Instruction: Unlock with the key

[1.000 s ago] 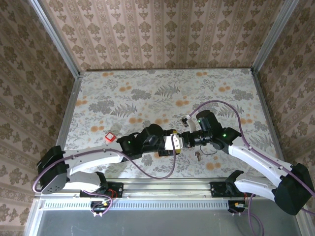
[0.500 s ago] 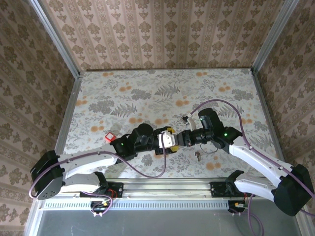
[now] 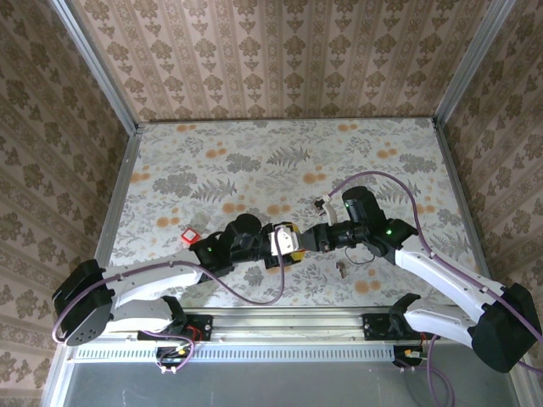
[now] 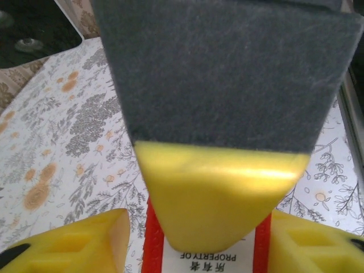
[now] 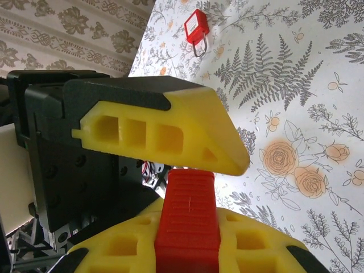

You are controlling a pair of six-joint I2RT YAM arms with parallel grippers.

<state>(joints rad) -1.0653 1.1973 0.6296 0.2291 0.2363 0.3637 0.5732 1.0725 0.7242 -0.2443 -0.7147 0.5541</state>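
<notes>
A red padlock [image 5: 187, 210] with a white label [image 4: 213, 259] hangs above the table with my right gripper [image 5: 190, 219] shut on its flat faces. My left gripper [image 4: 202, 227] faces it from the other side. Its yellow fingers [image 4: 62, 244] flank the padlock's narrow sides, and a thin strip of table shows by the left one. In the top view the left gripper [image 3: 288, 242] and right gripper [image 3: 310, 239] meet tip to tip at mid table. The key [image 3: 341, 270], small and dark, lies on the table just below the right gripper. The held padlock's shackle is hidden.
A second red padlock [image 3: 189, 235] with a silver shackle [image 5: 199, 46] lies on the table behind the left arm. A thin black cable loop [image 3: 366, 259] hangs by the right wrist. Patterned walls close in the table's rear and sides.
My left gripper has slid a little to the left and its fingers have drawn closer together around the padlock. The right gripper rose slightly, still holding the padlock.
</notes>
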